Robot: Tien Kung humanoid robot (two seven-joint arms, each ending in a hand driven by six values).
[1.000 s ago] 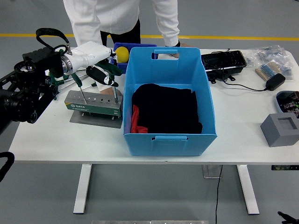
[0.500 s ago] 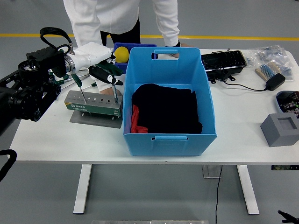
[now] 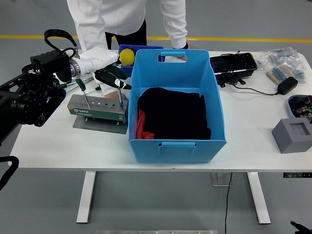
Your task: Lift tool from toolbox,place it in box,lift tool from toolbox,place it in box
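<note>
A grey smooth floor [image 3: 39, 195] spreading under everything, a yellow line [image 3: 243, 39] running across it at the far side, a white table [image 3: 248, 141] standing on white legs [image 3: 86, 196], a black cable [image 3: 227, 204] hanging down below, even light falling.

— Where are you looking from?
— You have one view only, the head camera. It sits high on the robot's side and faces forward and down over the white table [image 3: 253, 141], whose near edge runs across the lower part of your picture.
— How near is it?
— Far enough that you see the whole tabletop, its legs, the grey floor and a yellow floor line [image 3: 243, 39] at the top. The left arm [image 3: 29, 97] enters from your left edge
</note>
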